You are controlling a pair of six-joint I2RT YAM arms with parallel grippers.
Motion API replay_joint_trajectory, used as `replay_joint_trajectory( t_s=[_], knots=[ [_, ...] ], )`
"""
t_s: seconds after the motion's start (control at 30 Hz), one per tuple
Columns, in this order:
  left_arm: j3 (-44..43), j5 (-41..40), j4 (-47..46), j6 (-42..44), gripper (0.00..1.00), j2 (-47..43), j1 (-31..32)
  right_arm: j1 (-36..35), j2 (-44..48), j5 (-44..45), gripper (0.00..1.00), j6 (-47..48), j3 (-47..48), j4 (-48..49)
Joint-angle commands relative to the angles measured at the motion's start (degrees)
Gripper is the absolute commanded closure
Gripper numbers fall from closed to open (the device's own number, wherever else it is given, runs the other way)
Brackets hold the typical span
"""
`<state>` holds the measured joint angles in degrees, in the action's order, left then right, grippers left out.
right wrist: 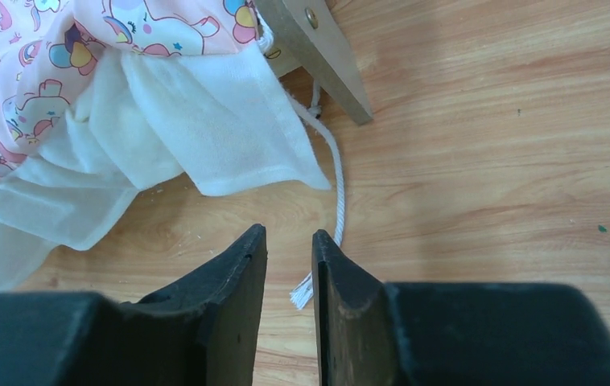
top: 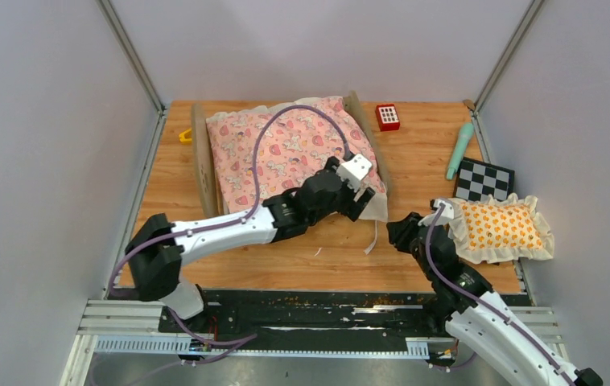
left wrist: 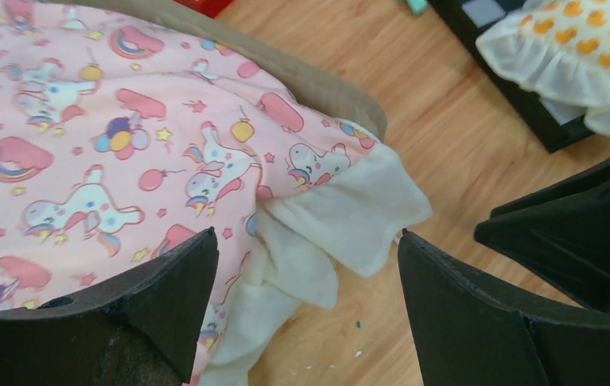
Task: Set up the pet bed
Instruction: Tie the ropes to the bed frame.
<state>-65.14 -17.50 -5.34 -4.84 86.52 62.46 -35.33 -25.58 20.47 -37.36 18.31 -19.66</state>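
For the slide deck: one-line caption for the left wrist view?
Open left gripper hovers over the white ruffled corner of the quilt, bed frame behind, pillow at upper right.

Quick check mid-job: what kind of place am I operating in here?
Probably a lab test cell, not a home: plain panel walls enclose a wooden tabletop, a checkerboard board lies on it, and an aluminium rail runs along the near edge.

A wooden desk boxed in by plain pale walls.

We see a light-grained wooden desk point(top: 414, 161) filling the middle of the top view, shut in by a flat grey-white left wall point(top: 44, 161), back wall point(top: 318, 40) and right wall point(top: 591, 121). Aluminium posts point(top: 131, 56) rise at the two far corners, and a silver slotted rail point(top: 117, 326) crosses the lower edge. Light falls evenly, with soft shadows.
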Motion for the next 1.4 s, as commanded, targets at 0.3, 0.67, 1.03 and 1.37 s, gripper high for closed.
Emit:
replay_joint_trajectory(
  t_s=[0.3, 0.67, 1.03, 1.37],
  knots=[
    [-16.47, 10.88, 5.0, 2.16, 0.13, 17.0, -8.33, 0.0, -0.25, -1.3, 0.74, 1.17, -1.58, 1.64],
    [-17.25, 16.17, 2.98, -0.17, 0.15, 21.57, -15.0, 0.0, -10.43, -5.62, 0.74, 5.81, -0.07, 12.36],
    [-17.77, 17.01, 0.93, -0.34, 0.09, 20.01, -16.64, 3.96, -31.12, -0.34, 0.75, 9.59, 7.88, 23.22],
    [-12.79, 20.97, -1.55, -2.32, 0.01, 8.23, -16.64, 14.85, -49.58, -10.38, 0.78, 15.0, 17.3, 33.58]
  ],
)
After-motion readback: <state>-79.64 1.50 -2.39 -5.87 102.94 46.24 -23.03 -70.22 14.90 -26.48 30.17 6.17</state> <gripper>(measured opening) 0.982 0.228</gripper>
